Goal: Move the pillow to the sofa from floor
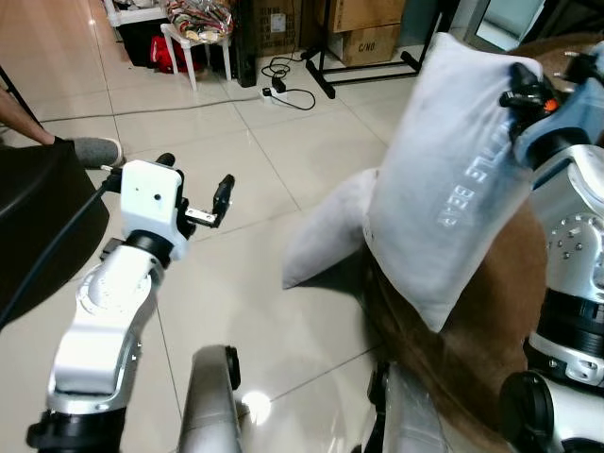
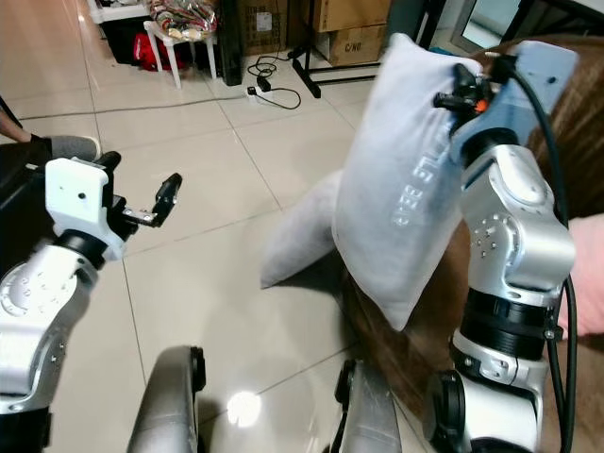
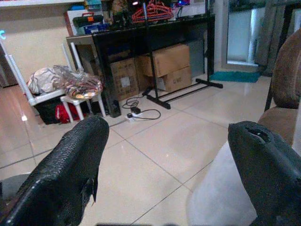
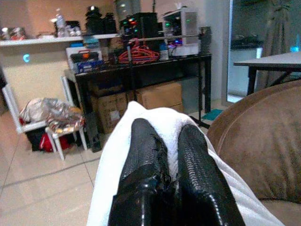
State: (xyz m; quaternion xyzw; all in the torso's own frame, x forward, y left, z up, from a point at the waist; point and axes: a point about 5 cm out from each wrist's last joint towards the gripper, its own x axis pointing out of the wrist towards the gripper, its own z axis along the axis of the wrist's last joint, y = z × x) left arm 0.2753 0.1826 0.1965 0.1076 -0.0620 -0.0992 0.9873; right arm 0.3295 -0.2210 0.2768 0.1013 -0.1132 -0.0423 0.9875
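I am holding the big white pillow (image 1: 462, 179) up in the air over the brown sofa (image 1: 491, 321); my right gripper (image 4: 169, 141) is pinching only its top edge, so it could be slipping out and dropping back to the tile floor (image 1: 236, 283); it is hanging soft and floppy, with its low corner hanging free above the sofa; my left gripper (image 1: 193, 184) is waiting wide open, holding nothing.
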